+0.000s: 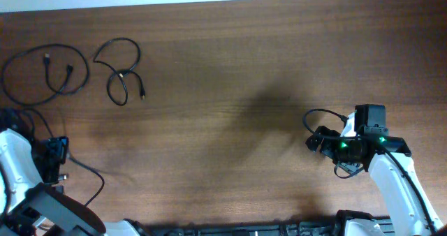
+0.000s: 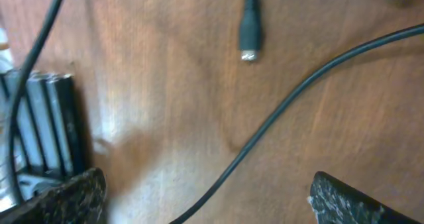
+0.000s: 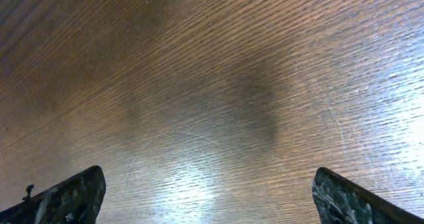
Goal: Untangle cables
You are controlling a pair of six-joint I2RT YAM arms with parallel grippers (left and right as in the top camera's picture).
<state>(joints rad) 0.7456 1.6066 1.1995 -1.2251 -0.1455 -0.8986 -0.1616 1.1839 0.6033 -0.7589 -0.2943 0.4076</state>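
The left gripper (image 2: 209, 211) has its fingers spread wide and pinches nothing. A thin black cable (image 2: 285, 105) lies on the wooden surface (image 2: 165, 85) between the two fingertips, running from the gap toward 2 o'clock in the left wrist view. A small plug (image 2: 250, 32) with a metal tip lies loose at 12 o'clock from the gripper, apart from that run of cord.

From overhead this gripper (image 1: 54, 156) sits at about 8 o'clock on the surface (image 1: 223, 68). Two more cables lie well apart from it toward 11 o'clock. One is a wide loop (image 1: 49, 60) with both plug ends turned inside it. Just beside that, at its 3 o'clock, is a smaller coil (image 1: 120, 74) that crosses over itself. The two do not touch.

The right gripper (image 3: 209, 207) is also spread wide, with only bare wood between its fingers. Overhead it (image 1: 318, 139) sits at about 4 o'clock, far from every cable.
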